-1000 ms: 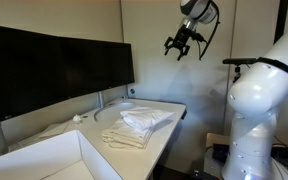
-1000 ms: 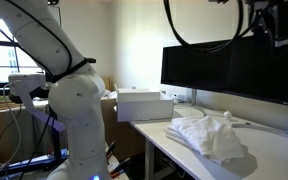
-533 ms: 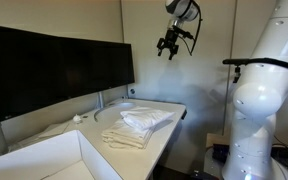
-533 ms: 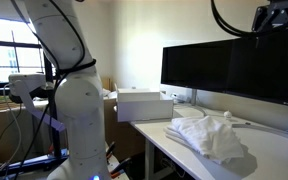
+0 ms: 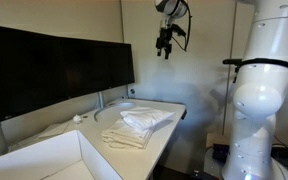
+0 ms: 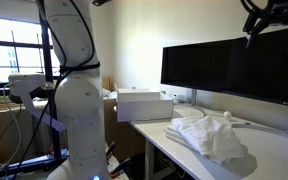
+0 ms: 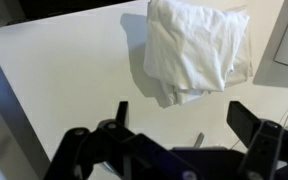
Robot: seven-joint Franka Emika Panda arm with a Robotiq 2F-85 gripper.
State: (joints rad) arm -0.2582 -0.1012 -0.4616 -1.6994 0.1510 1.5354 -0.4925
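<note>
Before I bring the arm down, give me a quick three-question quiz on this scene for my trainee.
1. Are the fingers open or shut?
2. What lies on the table below them? A: a mug. B: a crumpled white cloth. C: a book.
3. True or false: the fingers touch the white cloth.

Key: 1, open, holding nothing. 2, B. 3, false; they hang well above it.
</note>
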